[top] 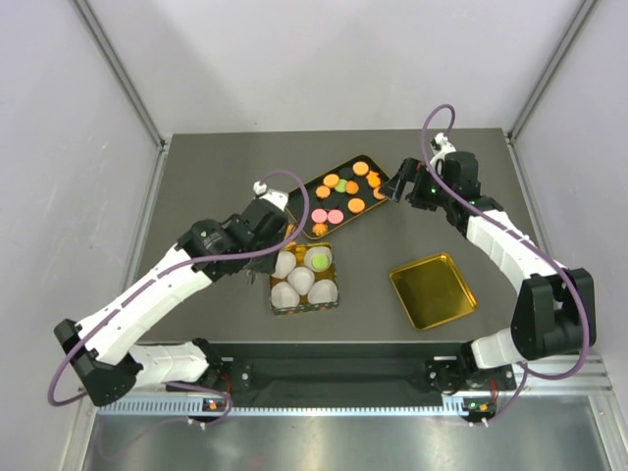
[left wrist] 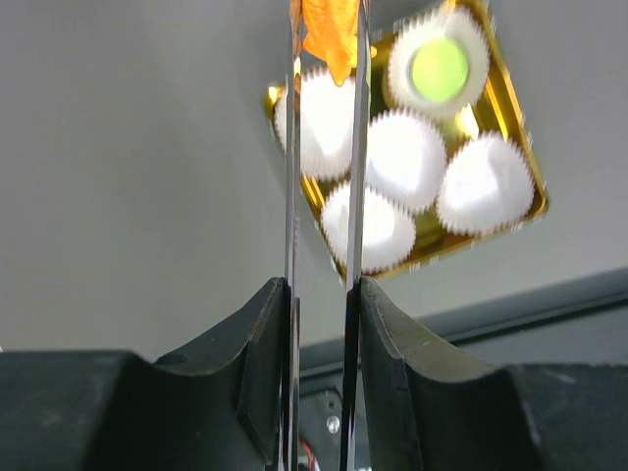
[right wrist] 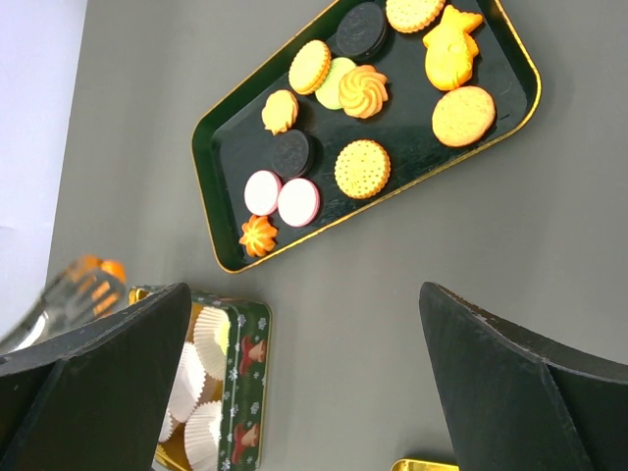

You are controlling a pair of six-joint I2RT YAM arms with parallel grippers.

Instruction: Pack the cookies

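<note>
We find open tabletop (top: 392, 240) between the dark tray (top: 340, 201) and the gold lid (top: 433, 290), and along the left side. The left gripper (top: 287, 229) hangs over the far-left corner of the tin (top: 304, 308); the right gripper (top: 400, 183) stands close by the tray's right end.

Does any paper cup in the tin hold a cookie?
Yes, the left wrist view shows a green cookie lying in one cup at a corner of the tin.

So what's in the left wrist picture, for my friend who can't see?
The left end effector squeezes thin metal tongs that pinch an orange cookie by a gold tin of five white paper cups. One cup holds a green cookie.
</note>
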